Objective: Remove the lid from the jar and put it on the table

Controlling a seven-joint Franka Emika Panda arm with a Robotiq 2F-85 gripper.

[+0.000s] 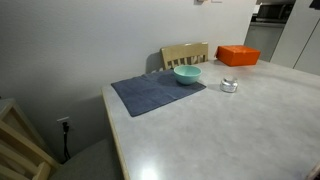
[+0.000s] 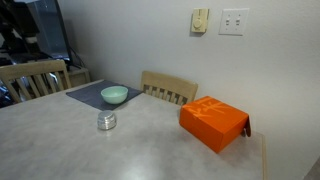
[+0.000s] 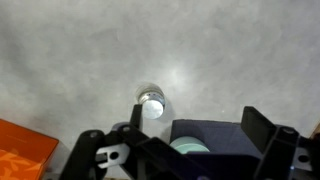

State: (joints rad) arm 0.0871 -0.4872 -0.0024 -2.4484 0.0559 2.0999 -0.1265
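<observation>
Soft, even indoor light; glare blooms on the table [image 3: 190, 70] in the blurry wrist view.

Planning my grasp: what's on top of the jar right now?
The silvery lid sits on the jar, with nothing else on it in both exterior views. What is inside the jar cannot be seen: the lid covers the opening.

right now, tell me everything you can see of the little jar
The jar is small, squat and round, seemingly clear glass that reads silvery grey. Its lid is on, a flat silvery cap as wide as the jar. It stands upright on the bare table, just off the blue-grey mat and apart from the teal bowl. Nothing else touches it.
</observation>
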